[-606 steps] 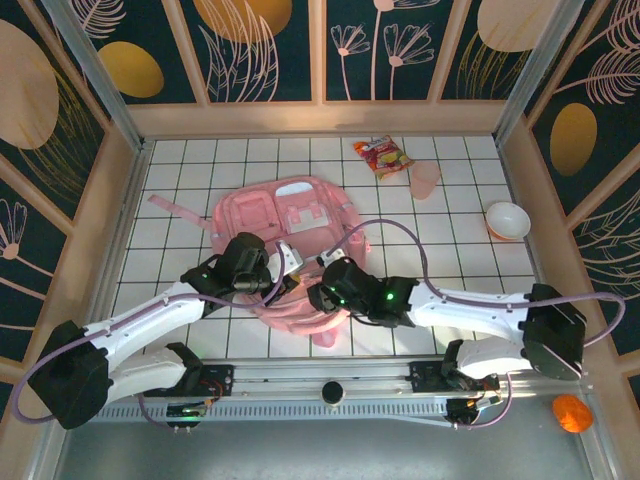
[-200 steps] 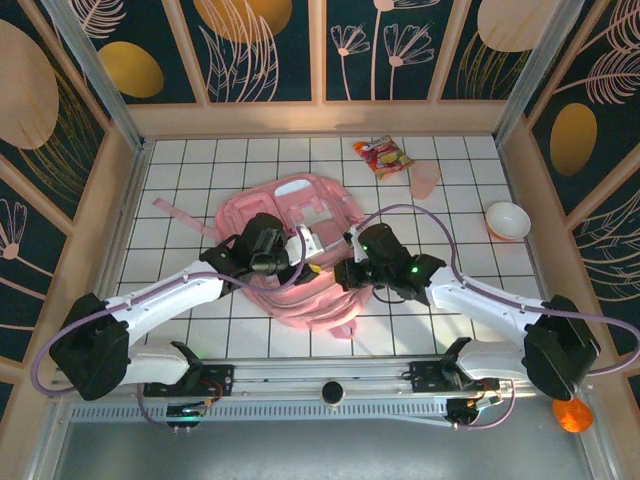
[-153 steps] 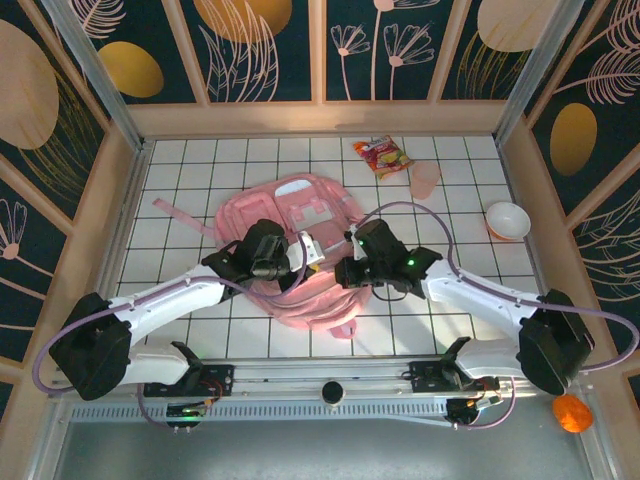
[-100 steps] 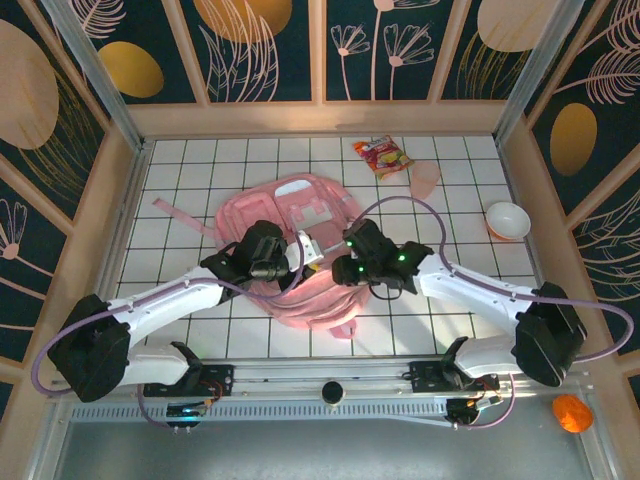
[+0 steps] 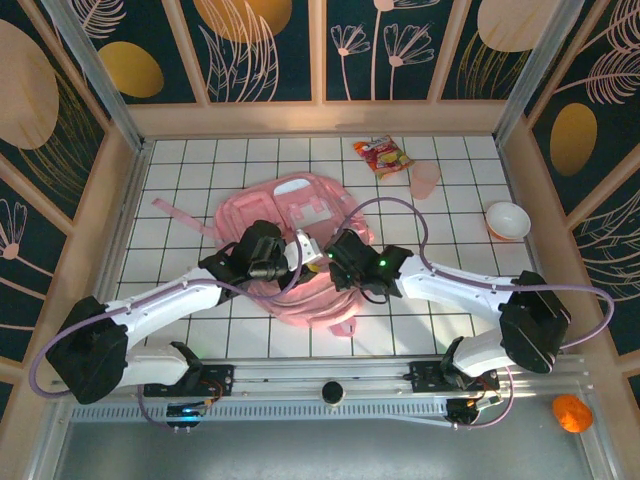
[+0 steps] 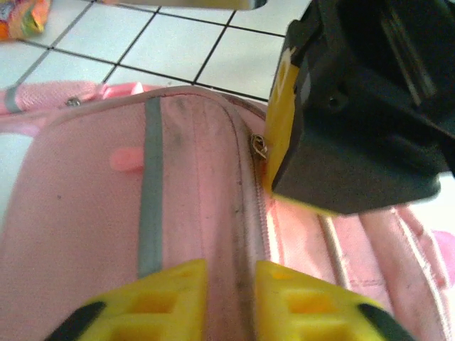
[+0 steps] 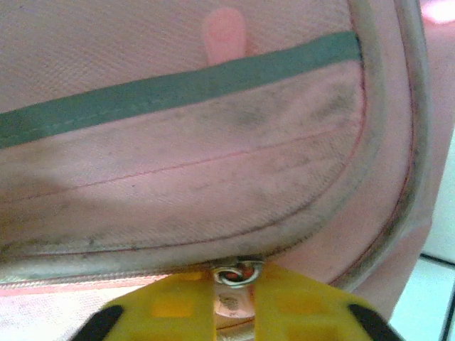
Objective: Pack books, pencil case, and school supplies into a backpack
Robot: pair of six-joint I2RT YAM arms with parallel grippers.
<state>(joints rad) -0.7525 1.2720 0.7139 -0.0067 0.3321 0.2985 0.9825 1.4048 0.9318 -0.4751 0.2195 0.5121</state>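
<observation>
Backpack [image 5: 275, 205] is seen from above, laid flat at the middle of the table [image 5: 180, 160]. The left gripper [image 5: 300, 248] and right gripper [image 5: 326, 262] are placed close together over its near half.

From the left wrist, the jaws are seen a little apart astride the zipper seam [image 6: 261, 213], which runs straight away toward the right gripper.

From the right wrist, the zipper pull [image 7: 238, 273] is seen between jaws still closing on it, so the right arm is judged the nearer.

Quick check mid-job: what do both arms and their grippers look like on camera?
Both have white links, the left arm and right arm, with bulky black joints. A purple cable runs along each. Small green lights glow on the right wrist. The left gripper and right gripper carry blocky yellow fingers.
</observation>
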